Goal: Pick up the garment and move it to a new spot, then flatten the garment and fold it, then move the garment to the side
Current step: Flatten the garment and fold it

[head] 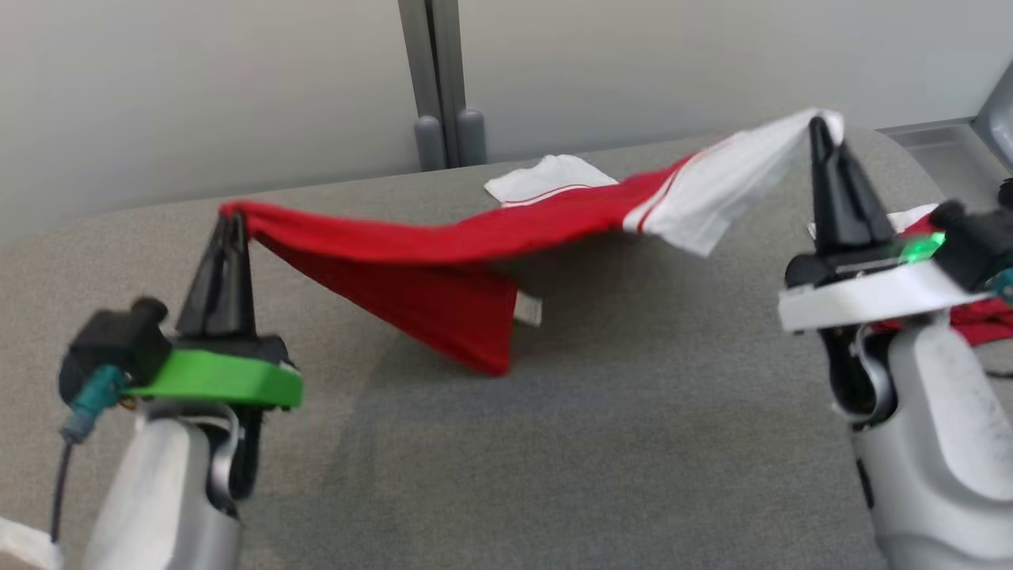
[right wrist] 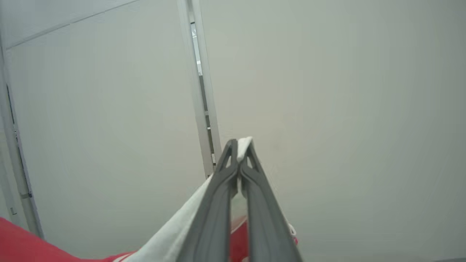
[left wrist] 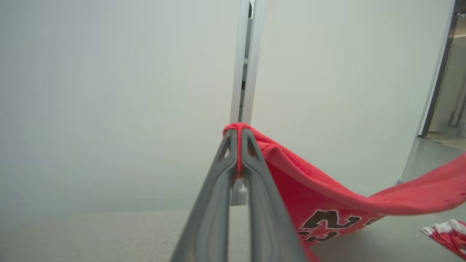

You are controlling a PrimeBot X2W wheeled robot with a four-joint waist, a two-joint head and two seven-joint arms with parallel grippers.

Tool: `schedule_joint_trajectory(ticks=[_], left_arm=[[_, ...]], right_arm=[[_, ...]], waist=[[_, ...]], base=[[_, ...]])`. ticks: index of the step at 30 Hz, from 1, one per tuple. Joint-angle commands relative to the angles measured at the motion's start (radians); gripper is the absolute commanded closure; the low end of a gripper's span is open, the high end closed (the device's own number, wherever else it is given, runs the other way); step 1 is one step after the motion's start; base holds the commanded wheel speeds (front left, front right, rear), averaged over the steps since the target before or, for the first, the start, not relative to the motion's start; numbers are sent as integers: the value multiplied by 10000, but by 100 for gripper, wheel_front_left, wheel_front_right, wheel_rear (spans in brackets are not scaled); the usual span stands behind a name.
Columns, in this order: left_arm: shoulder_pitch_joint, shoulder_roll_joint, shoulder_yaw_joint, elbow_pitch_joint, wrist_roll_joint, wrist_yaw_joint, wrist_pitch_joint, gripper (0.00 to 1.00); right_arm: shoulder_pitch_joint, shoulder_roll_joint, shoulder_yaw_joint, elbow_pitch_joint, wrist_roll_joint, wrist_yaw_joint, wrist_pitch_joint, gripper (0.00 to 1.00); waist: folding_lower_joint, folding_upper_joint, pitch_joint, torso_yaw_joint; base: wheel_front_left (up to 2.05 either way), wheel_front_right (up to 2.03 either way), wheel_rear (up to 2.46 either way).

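In the head view, the left fingers are clenched on the red corner of the garment. The right fingers are pinched on its white end, held higher and further back. The garment hangs stretched between them above the grey worktop. A red fold sags low in the middle with a small white tag at its edge; whether that fold touches the worktop cannot be told. A white piece of cloth with a thin red stripe lies flat on the worktop behind the span. A red and white bundle lies beyond the right wrist.

In the left wrist view, the left fingers are pressed together with a red hem caught between their tips. The garment trails off to the right, showing dark printed numerals underneath. The red and white bundle lies on the worktop at the lower right.

In the right wrist view, the right fingers are clamped on white fabric that pokes out at their tips. The garment runs down to the left, turning red near the edge.
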Motion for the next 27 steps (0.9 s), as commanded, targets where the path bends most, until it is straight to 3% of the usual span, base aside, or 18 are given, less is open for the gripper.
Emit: schedule_joint_trajectory(ticks=[1, 6, 12, 16, 27], left_arm=[[-472, 351, -39, -206, 54, -26, 12, 100], [-2390, 1432, 45, -1147, -34, -28, 737, 100], [-4202, 2102, 201, -1138, -113, -25, 1534, 100], [-5230, 2701, -166, -474, 417, -4, 1788, 100], [-8320, 3121, -218, 2283, 662, 67, 1146, 100]], right_arm=[[-453, -244, -16, -293, 67, -6, -21, 100], [-2517, -1180, 423, -933, -198, -6, 206, 100], [-4786, -1878, 708, -145, -614, -8, 598, 100], [-6125, -1958, 662, 1022, -1009, -9, 676, 100], [-9822, -1644, 405, 3791, -3058, -12, 129, 100]], waist=[[0, 0, -9, -14], [0, 0, 290, -149], [0, 0, 1083, -229], [0, 0, 1900, -234], [0, 0, 4238, -399]], base=[[0, 0, 0], [0, 0, 0], [0, 0, 0], [0, 0, 0], [0, 0, 0]])
